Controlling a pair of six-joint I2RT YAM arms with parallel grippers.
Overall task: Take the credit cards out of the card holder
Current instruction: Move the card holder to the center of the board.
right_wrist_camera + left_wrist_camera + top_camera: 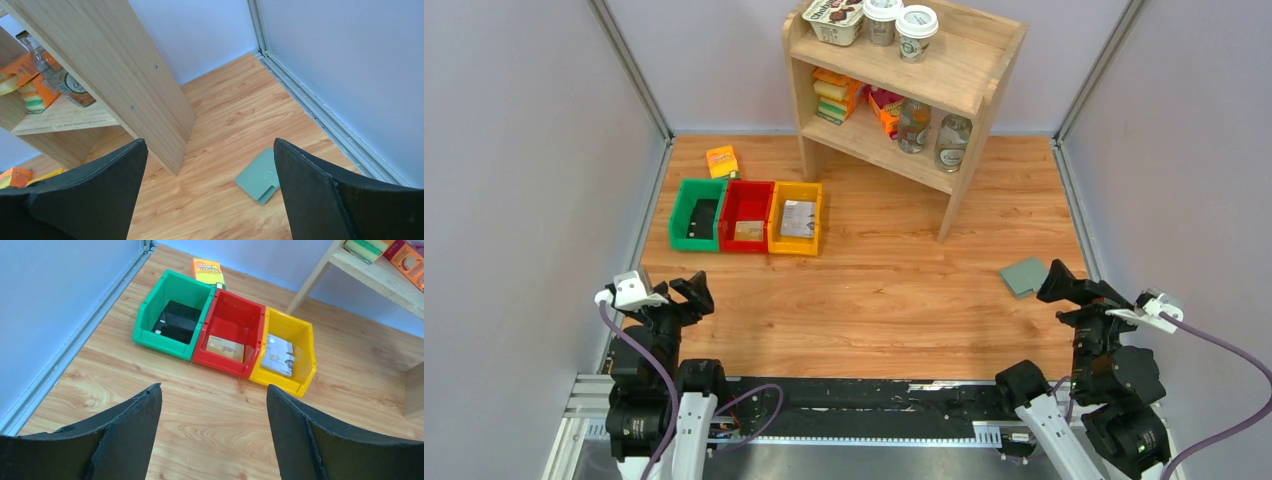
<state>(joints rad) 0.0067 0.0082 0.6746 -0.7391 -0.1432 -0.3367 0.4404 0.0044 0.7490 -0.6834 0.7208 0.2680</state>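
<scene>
Open tabletop (874, 300) between arms. Blocked far-centre by shelf unit (954, 70), far-left by three bins (227, 315). Clear above card holder (257, 175); shelf side panel (165, 100) left, wall rail (310, 105) close right.

Shelf (964, 65): pale wooden two-tier unit; stands at the far side
Tabletop (874, 290): orange-brown wood-grain surface; spreads out in front of the shelf and under it
Walls (514, 150): plain pale grey panels; left, right and behind the shelf
Corner rails (631, 65): grey metal strips flanking the shelf
Light: even; soft shadow beneath the shelf
</scene>
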